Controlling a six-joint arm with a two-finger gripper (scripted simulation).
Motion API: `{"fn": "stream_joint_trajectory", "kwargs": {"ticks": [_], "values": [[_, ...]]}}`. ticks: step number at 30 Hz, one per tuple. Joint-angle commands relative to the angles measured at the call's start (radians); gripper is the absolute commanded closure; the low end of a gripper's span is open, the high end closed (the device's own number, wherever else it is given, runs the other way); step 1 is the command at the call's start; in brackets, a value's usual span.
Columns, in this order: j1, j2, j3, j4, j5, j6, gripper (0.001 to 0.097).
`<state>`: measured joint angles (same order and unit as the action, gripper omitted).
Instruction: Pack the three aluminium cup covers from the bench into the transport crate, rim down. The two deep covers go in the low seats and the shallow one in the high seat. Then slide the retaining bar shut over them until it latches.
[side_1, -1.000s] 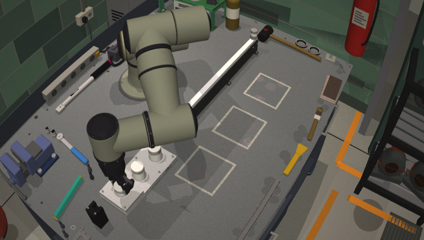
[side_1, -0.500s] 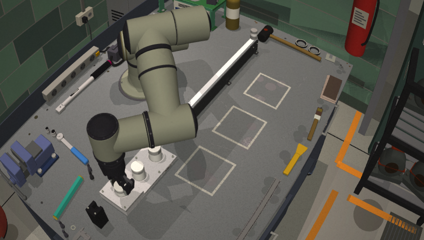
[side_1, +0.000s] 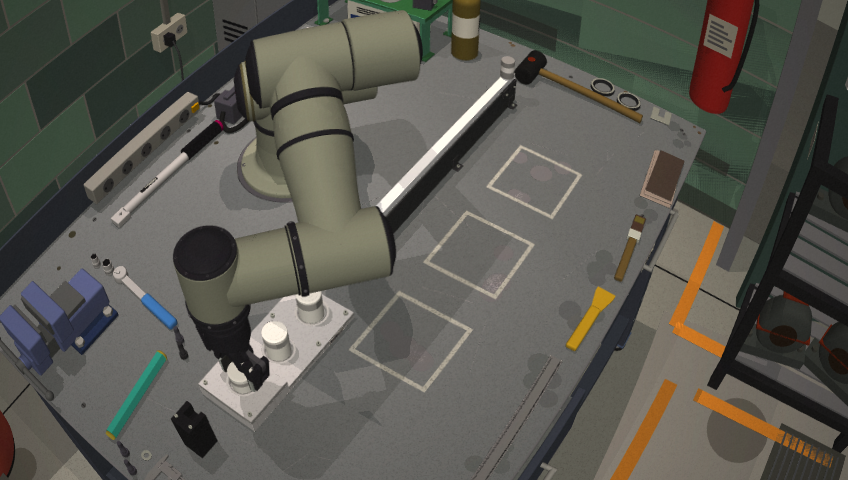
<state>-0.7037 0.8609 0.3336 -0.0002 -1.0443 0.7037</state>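
Partly hidden behind my fingers, a pale cup cover (side_1: 240,380) sits in the near seat of the transport crate (side_1: 277,357), a light grey tray at the bench's front left. A second cover (side_1: 275,340) stands in the middle seat, and a third (side_1: 310,308) in the far seat is half covered by my forearm. My gripper (side_1: 245,372) hangs over the near cover, open and holding nothing. The retaining bar (side_1: 449,144), white on top and black on its side, runs from my elbow toward the bench's far edge, away from the crate.
A blue vice (side_1: 56,318) sits at the left edge, with a ratchet (side_1: 146,297), a green bar (side_1: 137,394) and a black block (side_1: 194,428) around the crate. Three taped squares (side_1: 479,253) mark the bench's middle. A scraper (side_1: 589,318) and a mallet (side_1: 574,83) lie to the right.
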Motion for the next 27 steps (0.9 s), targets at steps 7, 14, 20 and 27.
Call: {"fn": "stream_joint_trajectory", "kwargs": {"ticks": [7,14,20,27], "values": [[0.0,-0.01,0.007,0.0,-0.014,0.0,0.0341],[0.0,-0.025,0.019,0.0,-0.042,0.0,0.0341],[0.0,-0.037,0.029,0.0,-0.064,0.0,0.0341],[0.0,-0.042,0.034,0.0,-0.074,0.0,0.0341]]}}
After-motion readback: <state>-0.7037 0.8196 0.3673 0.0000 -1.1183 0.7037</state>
